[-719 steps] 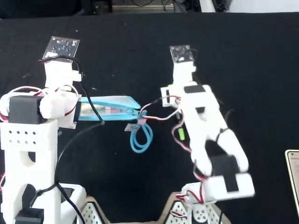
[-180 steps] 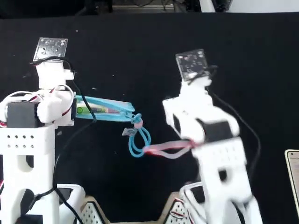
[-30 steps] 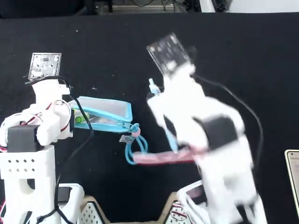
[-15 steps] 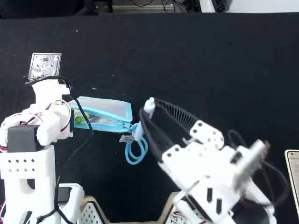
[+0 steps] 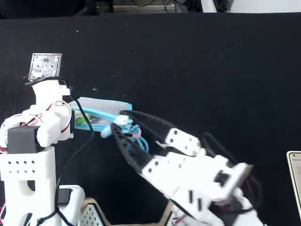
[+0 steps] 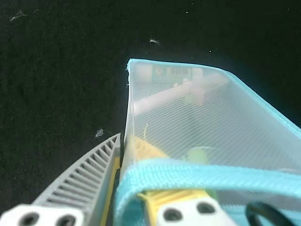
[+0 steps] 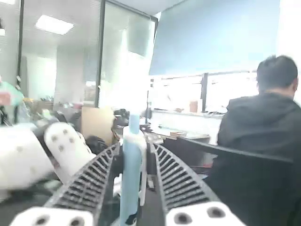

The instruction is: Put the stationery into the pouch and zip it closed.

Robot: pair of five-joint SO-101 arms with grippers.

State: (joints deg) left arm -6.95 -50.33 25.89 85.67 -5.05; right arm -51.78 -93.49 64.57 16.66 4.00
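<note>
- Right gripper point(image 5: 118, 125): swung across since half a second ago; tips now at pouch point(image 5: 110, 107) mouth, clamped on blue pen point(image 7: 131, 183).
- Left gripper point(image 6: 126, 165): clenched on pouch's far end.
- Pen insertion likely next.

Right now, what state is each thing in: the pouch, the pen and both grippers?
Pouch: held at one end, stationery inside, looks unzipped.
Blue pen: gripped, outside the pouch, tip near its mouth.
Left gripper: shut on the pouch.
Right gripper: shut on the blue pen.
</note>
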